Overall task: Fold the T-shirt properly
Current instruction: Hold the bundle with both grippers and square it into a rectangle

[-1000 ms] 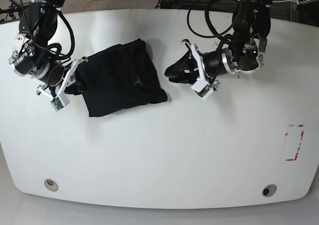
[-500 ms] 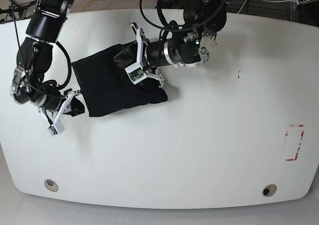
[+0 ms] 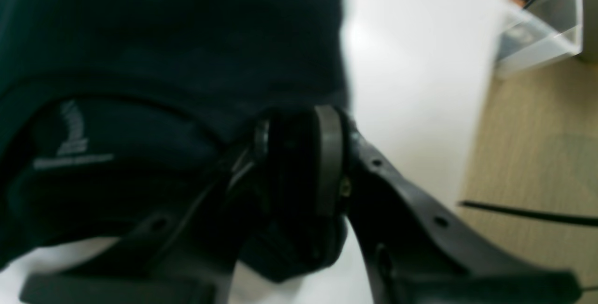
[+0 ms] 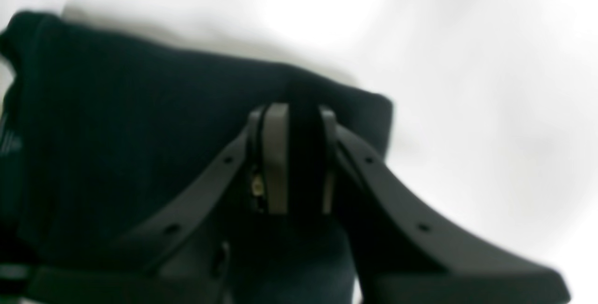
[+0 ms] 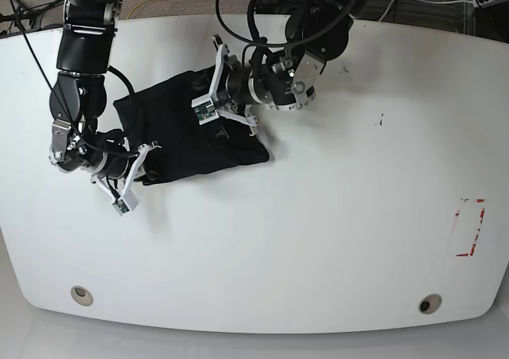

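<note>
- From my remote station I saw the plain black soft fabric T-shirt (image 5: pixel 184 128) lying in a partly folded, rumpled bundle on the upper left part of the white rounded desk (image 5: pixel 334 239) in the base view.
- My left end effector (image 5: pixel 219 96) sat over the bundle's upper right part, beside the collar. In its wrist view the two dark pads (image 3: pixel 327 159) stood close together with black cloth beneath them.
- My right end effector (image 5: pixel 145 158) was at the bundle's lower left corner. Its wrist view showed grey pads (image 4: pixel 275 154) closed above the same black cloth, with the shirt's edge just beyond them.
- The collar label's pale print was visible in the left wrist view, too blurred to read.
- A red-marked rectangle (image 5: pixel 469 228) lay on the desk well apart, near the right edge.
</note>
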`<state>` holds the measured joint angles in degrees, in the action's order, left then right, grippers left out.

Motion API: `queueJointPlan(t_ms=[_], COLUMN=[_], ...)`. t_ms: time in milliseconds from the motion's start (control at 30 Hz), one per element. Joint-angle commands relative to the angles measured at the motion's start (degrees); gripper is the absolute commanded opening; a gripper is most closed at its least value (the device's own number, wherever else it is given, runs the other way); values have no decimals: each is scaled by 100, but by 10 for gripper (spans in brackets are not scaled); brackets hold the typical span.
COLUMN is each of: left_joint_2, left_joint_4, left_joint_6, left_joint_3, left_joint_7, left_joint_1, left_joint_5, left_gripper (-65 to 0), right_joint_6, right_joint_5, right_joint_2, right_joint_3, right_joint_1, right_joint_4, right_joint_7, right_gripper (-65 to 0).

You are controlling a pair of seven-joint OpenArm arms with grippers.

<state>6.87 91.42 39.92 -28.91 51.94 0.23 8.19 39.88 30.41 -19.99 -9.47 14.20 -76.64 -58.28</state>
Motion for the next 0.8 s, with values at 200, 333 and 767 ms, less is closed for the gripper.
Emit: queueJointPlan(t_ms=[200,333,767], left_joint_2=[-551,-824,-1527], left_joint_4=[-724,-970,-1357], left_joint_6=[8,8,8], left_joint_3=[3,3,11], left_joint_7=[-399,-399,-487], left_joint_1=[-801,-1126,-1997], left_joint_5=[65,74,65], left_gripper=[-542,-542,-542], right_joint_6=[12,12,12], right_joint_5=[49,66,40], right_joint_2=[-283,-309,96], right_joint_3=[-24,-24,2], right_joint_1=[-255,-554,-1767], right_joint_4=[-244,-534,-2099], right_joint_7=[136,127,-137], right_gripper=[-563,-563,-563])
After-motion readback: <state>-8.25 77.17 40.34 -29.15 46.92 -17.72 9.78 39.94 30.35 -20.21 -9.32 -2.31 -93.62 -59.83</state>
